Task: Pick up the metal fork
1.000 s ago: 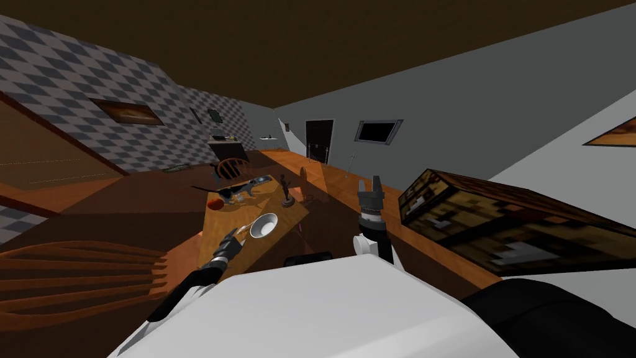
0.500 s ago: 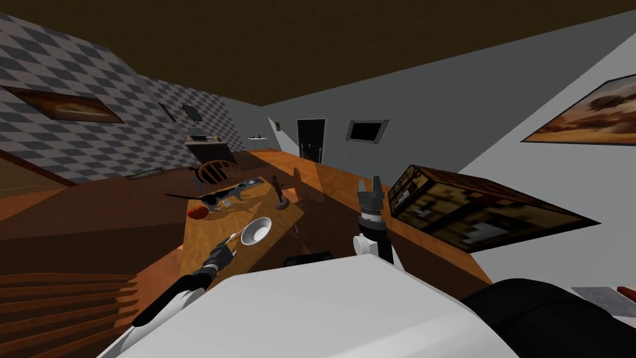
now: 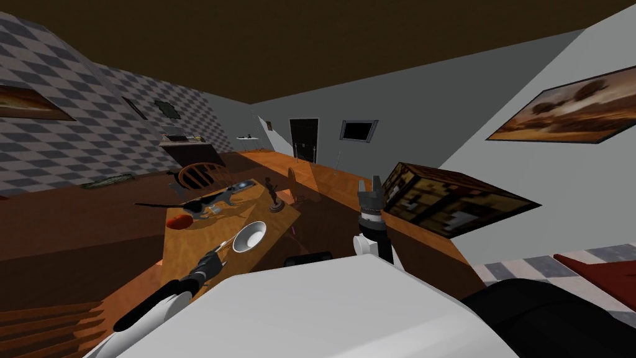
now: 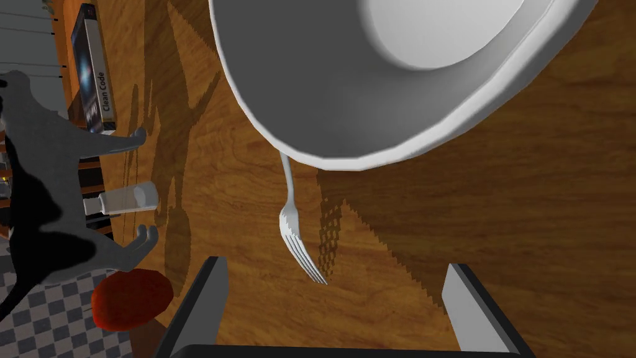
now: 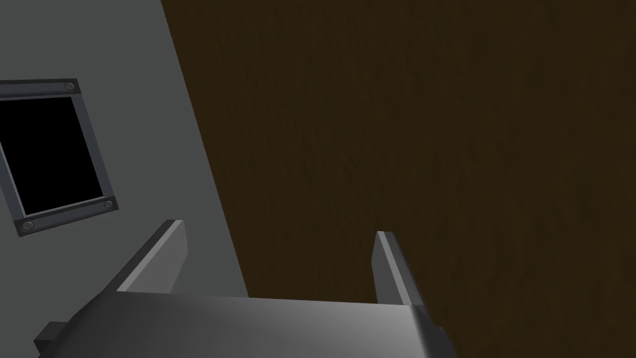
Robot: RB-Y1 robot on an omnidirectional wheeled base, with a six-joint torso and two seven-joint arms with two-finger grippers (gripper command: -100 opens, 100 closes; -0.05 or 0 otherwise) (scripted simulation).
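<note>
The left gripper (image 4: 338,301) hangs low over the wooden tabletop (image 4: 528,236), its 2 fingers (image 4: 208,298) spread wide and holding nothing. The fork (image 4: 298,239), drawn pale grey, lies flat on the wood just ahead of the fingertips. Its tines point back toward the gripper and their tips fall between the lines of the 2 fingers, closer to the finger on the red object's side, touching neither. The handle runs away from the gripper and disappears under the rim of the white bowl (image 4: 372,93).

In the head view the bowl (image 3: 248,236) sits near the tabletop's edge closest to the robot, with the fork (image 3: 226,241) between it and the left gripper (image 3: 214,256). A red rounded object (image 4: 130,299) lies near the tabletop's left edge. A grey and black cat figure (image 4: 37,205) stands beyond it, with a small clear bottle (image 4: 127,199) between its legs. A book (image 4: 93,68) titled "Clean Code" lies by the far edge, and a dark statuette (image 3: 272,194) stands near the right corner.

The right gripper (image 3: 375,184) is raised off the table's right side, fingers apart and empty.
</note>
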